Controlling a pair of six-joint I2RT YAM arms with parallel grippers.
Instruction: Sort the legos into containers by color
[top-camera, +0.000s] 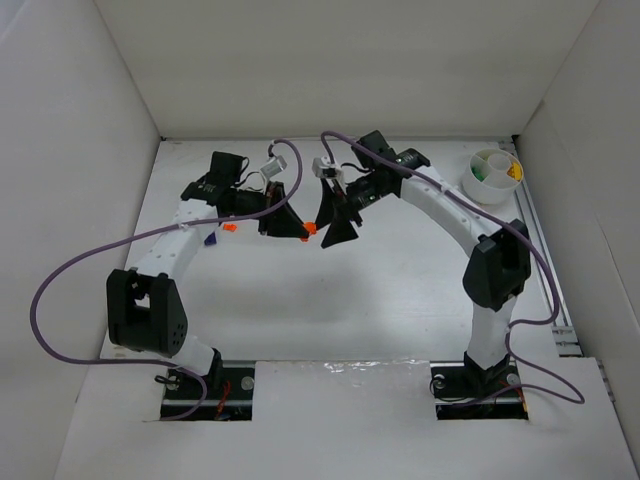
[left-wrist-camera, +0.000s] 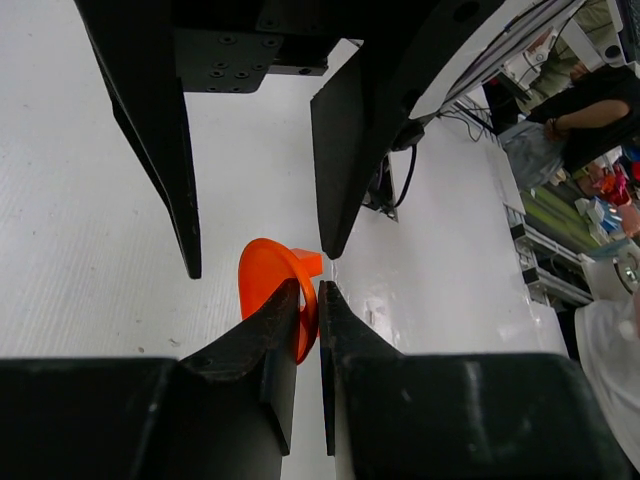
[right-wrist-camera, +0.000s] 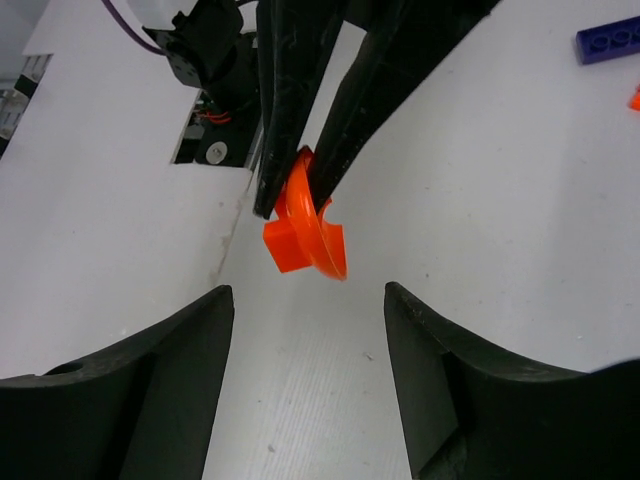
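White arm links (top-camera: 165, 250), black joints (top-camera: 148, 312), purple cables (top-camera: 36, 305) (tiny screws (left-wrist-camera: 228, 72), seemingly, in black plates)

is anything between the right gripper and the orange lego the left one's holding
Nothing visible. The orange lego, pinched in the left gripper, is just ahead of the open right gripper, with only bare table showing between them.

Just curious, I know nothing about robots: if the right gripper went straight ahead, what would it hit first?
Probably the orange lego pinched by the shut left gripper. It sits straight ahead of the open right gripper, though depth is unclear.
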